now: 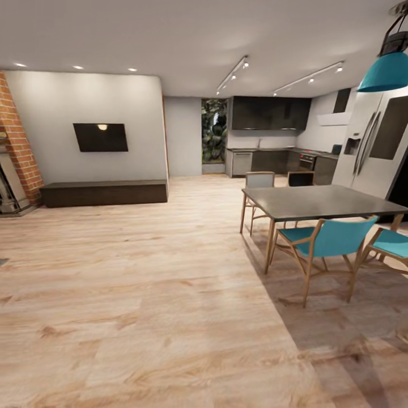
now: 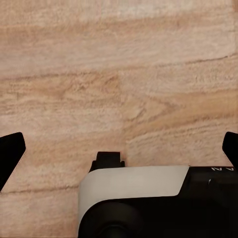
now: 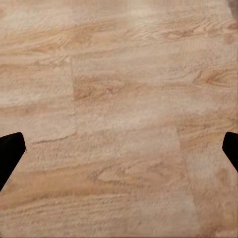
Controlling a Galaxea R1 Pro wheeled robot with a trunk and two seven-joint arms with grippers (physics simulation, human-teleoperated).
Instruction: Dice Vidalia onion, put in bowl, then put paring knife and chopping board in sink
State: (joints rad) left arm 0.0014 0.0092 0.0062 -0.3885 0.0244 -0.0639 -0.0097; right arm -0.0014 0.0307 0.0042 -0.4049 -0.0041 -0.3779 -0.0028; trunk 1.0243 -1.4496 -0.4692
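Far from the job: kitchen [image 1: 272,144] way off across open wood floor [image 1: 141,294], worktop [image 1: 266,149] just a dark strip under the black cabinets; onion, board, knife, bowl and sink too small to pick out from here. Biggest hazard on the drive: clipping the dining table [image 1: 317,202] or a teal chair [image 1: 326,241] on the right, so wide berth needed. Left gripper [image 2: 119,148] spread wide over bare floor, holding nothing. Right gripper [image 3: 119,148] likewise wide, empty, touching nothing.
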